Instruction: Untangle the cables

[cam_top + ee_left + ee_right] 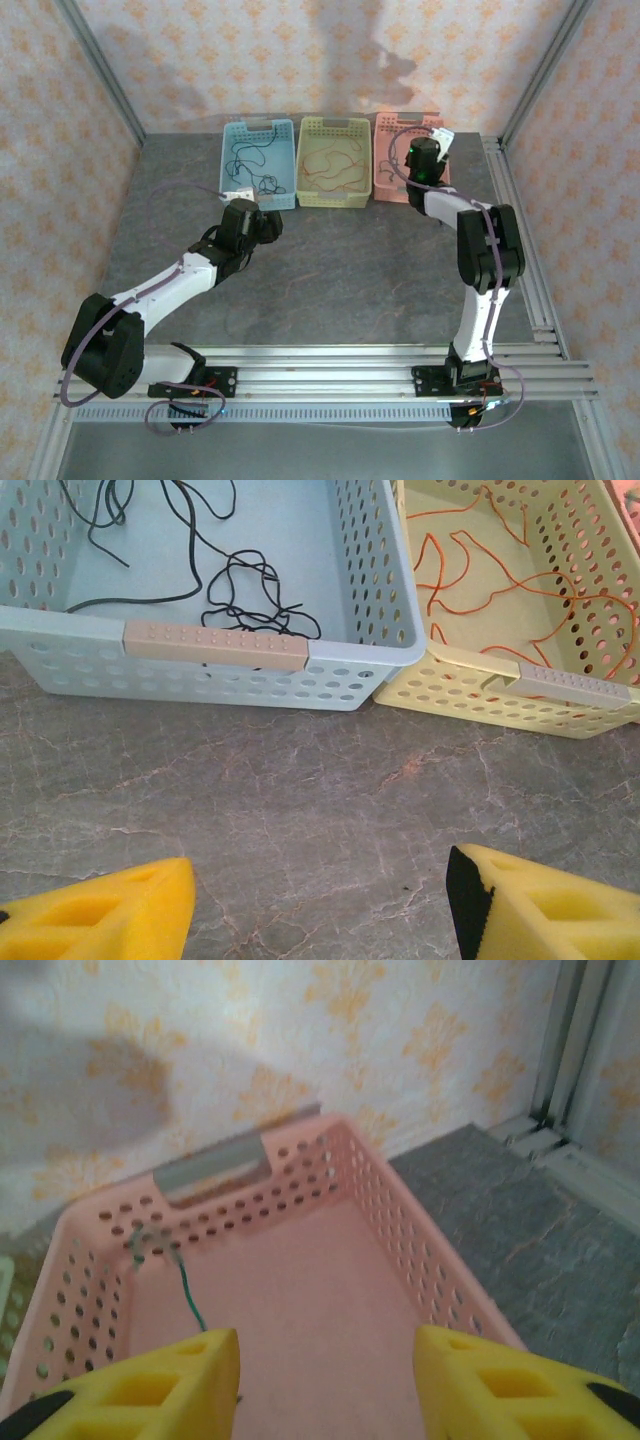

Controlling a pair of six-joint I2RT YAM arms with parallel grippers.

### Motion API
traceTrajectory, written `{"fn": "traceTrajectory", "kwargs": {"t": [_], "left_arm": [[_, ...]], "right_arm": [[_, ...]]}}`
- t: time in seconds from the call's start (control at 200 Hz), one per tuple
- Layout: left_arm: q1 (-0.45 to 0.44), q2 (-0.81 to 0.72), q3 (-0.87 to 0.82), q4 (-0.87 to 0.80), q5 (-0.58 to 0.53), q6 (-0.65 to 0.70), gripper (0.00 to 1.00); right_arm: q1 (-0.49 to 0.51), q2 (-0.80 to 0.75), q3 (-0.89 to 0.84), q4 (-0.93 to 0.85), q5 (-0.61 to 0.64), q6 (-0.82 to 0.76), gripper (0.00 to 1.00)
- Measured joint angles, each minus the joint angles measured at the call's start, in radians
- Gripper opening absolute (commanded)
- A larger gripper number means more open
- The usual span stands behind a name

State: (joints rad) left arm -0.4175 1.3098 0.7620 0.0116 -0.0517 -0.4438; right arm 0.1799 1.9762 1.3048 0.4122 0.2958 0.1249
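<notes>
Three cables, each lying in its own perforated basket at the far edge of the table. The black cable (245, 590) lies in loose loops and one tighter knot on the floor of the blue basket (60, 630). The orange-red cable (480, 590) sprawls across the yellow basket (455, 692), which touches the blue one at the near corner. The dark green cable (187, 1290) hangs in the pink basket (400, 1240), bunched at the holes of the far left corner. One strand runs down from there and passes out of sight behind the left-hand yellow finger (150, 1385).

The top view gives the layout: blue, yellow and pink baskets in a row from left to right, with the arms reaching toward the two outer ones. The wrist views add detail: a beige ribbed handle insert (215, 645) on the blue rim, and a grey one (215, 1165) on the pink basket's far wall.

The left gripper (320, 900) sits low over the bare grey marbled table (330, 260), just short of the blue basket. Its jaws stand well apart with nothing between them. The right gripper (325, 1370) is above the pink basket, its jaws parted and the gap between them bare. Whether the green strand touches its finger cannot be told.

Orange-patterned wallpaper (300, 50) backs the scene.
</notes>
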Motion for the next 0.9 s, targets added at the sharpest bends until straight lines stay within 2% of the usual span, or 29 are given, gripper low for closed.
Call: {"fn": "traceTrajectory", "kwargs": {"t": [0.165, 0.42, 0.525, 0.776, 0.901], "left_arm": [[-0.006, -0.004, 0.000, 0.000, -0.003, 0.000, 0.68], [-0.006, -0.010, 0.000, 0.000, -0.009, 0.000, 0.68], [-0.006, -0.010, 0.000, 0.000, -0.010, 0.000, 0.68], [-0.006, -0.010, 0.000, 0.000, -0.010, 0.000, 0.68], [-0.006, -0.010, 0.000, 0.000, -0.010, 0.000, 0.68]], "right_arm": [[-0.003, -0.080, -0.078, -0.011, -0.016, -0.005, 0.49], [-0.060, -0.409, -0.362, -0.012, 0.009, 0.127, 0.49], [-0.068, -0.497, -0.468, -0.005, 0.029, 0.177, 0.49], [-0.182, -0.539, -0.607, -0.063, -0.063, 0.296, 0.49], [-0.189, -0.510, -0.610, -0.076, -0.123, 0.321, 0.50]]}}
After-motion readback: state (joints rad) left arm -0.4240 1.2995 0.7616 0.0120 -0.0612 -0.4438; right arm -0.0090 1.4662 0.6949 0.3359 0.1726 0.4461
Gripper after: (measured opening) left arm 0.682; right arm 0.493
